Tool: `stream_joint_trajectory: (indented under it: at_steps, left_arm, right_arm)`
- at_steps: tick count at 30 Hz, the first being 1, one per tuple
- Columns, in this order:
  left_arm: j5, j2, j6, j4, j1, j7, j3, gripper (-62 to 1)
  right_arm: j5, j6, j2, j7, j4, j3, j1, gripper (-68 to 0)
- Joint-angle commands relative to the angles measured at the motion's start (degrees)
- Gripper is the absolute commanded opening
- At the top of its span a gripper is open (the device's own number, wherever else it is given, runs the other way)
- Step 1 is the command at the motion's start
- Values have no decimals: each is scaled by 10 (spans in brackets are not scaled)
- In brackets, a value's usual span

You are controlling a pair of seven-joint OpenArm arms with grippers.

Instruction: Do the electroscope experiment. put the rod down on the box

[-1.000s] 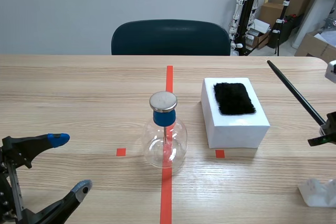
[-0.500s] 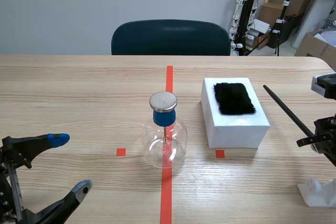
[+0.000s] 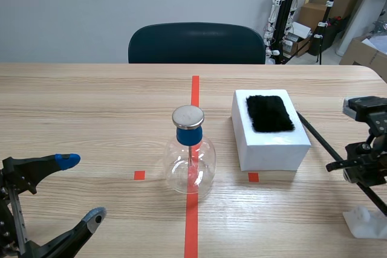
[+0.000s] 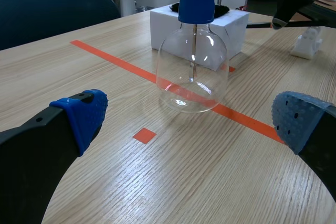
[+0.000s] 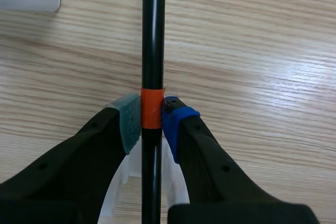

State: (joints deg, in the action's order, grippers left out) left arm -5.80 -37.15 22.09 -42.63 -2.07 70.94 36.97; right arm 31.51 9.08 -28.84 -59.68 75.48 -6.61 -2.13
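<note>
Wooden table (image 3: 91, 101) bears a white rectangular box (image 3: 272, 146) with a black fur pad (image 3: 269, 113); my right pincer (image 5: 152, 124) pinches the long black rod (image 3: 317, 136) at its orange band (image 5: 151, 108), tip just beside the box's right side, not on it. Meanwhile my left pincer (image 3: 80, 187) stands spread, well left of the box. Judged next: lower the rod beside the box, release.
</note>
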Motion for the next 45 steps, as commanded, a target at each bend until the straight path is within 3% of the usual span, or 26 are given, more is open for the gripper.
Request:
stream_joint_trajectory:
  at_steps: [1,18,23,34,45]
  left_arm:
    - [-3,0,0,-11,0,8,-2,14]
    - [-3,0,0,-11,0,8,-2,14]
    - [-3,0,0,-11,0,8,-2,14]
    - [-3,0,0,-11,0,8,-2,14]
    - [-3,0,0,-11,0,8,-2,14]
  right_arm:
    - [-2,0,-1,0,0,4,-18,-677]
    - [-24,0,24,0,-39,-6,-38,-674]
    - [-28,-3,25,5,-39,-6,-38,-529]
    - [-32,-9,27,29,-39,-6,-38,-292]
    - [-64,-9,26,28,-39,-6,-37,-105]
